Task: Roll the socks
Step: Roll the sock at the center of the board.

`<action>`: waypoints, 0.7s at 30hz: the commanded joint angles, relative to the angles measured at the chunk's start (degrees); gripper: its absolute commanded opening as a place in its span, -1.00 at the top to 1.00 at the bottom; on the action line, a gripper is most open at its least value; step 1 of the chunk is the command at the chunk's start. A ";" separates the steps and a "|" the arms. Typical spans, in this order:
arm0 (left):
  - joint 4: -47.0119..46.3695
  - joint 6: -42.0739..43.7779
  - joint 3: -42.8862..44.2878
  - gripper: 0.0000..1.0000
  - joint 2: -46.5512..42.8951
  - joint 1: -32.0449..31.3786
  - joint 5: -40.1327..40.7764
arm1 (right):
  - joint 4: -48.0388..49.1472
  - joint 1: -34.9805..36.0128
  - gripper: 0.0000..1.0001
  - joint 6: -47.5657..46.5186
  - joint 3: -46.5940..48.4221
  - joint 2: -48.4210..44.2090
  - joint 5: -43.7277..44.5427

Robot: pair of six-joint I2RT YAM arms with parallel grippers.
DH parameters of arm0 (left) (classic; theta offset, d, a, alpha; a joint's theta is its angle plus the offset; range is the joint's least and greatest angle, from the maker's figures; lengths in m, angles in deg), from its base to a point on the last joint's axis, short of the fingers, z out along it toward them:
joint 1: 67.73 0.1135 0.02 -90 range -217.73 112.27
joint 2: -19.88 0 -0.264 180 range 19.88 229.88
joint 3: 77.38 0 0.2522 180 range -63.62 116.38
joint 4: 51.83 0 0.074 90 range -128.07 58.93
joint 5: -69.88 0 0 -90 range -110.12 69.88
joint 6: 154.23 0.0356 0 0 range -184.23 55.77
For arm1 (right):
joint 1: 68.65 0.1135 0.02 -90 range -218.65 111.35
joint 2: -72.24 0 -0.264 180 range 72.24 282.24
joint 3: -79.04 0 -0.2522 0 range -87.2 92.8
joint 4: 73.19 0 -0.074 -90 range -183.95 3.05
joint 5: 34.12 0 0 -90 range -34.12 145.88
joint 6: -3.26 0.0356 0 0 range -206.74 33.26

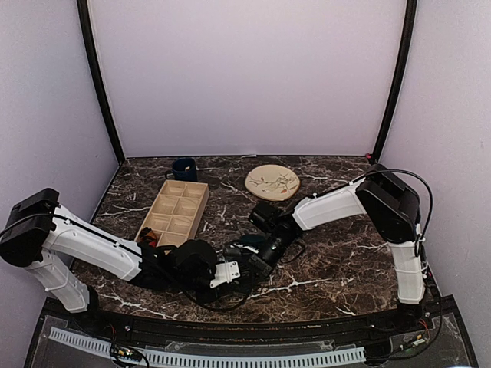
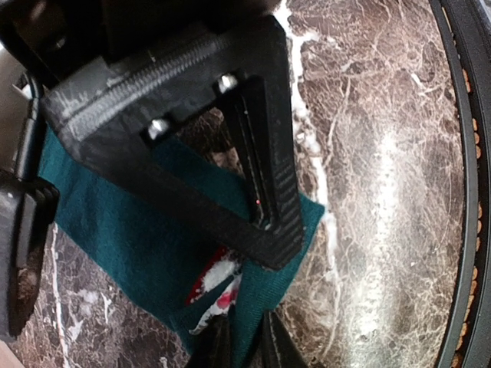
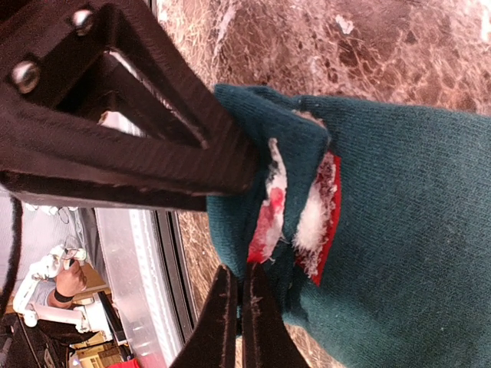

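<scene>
1. The teal sock (image 3: 399,192) lies on the dark marble table (image 1: 337,268), near its front edge and between the two arms.
2. In the overhead view both arms reach in to the middle and their ends meet over this sock, so only a sliver of teal shows there.
3. The left gripper (image 2: 245,346) has its fingertips (image 2: 219,349) drawn in on a fold of the teal sock, with fabric filling the narrow gap between them.
4. The right gripper (image 3: 237,287) has its fingers pressed together. Their tips touch the sock's folded edge, but I cannot tell whether any fabric is caught between them.
5. A red and white patch (image 3: 295,222) shows at the folded edge, just beside the right fingertips.
6. A dark triangular finger lies across the sock in each wrist view.
7. A small piece of the patterned sock (image 1: 147,240), with red and orange spots, shows by the near end of the wooden tray (image 1: 175,213), against the left arm.
8. A dark blue mug (image 1: 184,169) stands behind the tray.
9. A round plate (image 1: 272,182) sits at the back of the table, right of the tray.
</scene>
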State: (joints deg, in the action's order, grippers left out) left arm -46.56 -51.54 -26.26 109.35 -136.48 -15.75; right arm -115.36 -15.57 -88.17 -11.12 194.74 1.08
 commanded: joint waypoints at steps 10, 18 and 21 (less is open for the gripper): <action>1.50 -1.06 0.47 0.43 1.03 -0.22 1.09 | -0.97 -0.46 1.00 -0.68 -0.75 0.17 0.37; 2.58 0.23 1.88 0.98 3.58 -0.02 -0.24 | -1.15 -0.43 1.00 -0.77 -0.82 0.11 0.65; 3.76 0.81 3.09 1.00 4.74 0.45 -2.73 | -1.21 -0.43 1.00 -0.73 -0.84 -0.04 1.03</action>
State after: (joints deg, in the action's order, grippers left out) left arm -45.77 -51.57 -25.10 112.45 -136.48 -15.78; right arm -115.79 -15.59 -88.21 -11.28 194.74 1.76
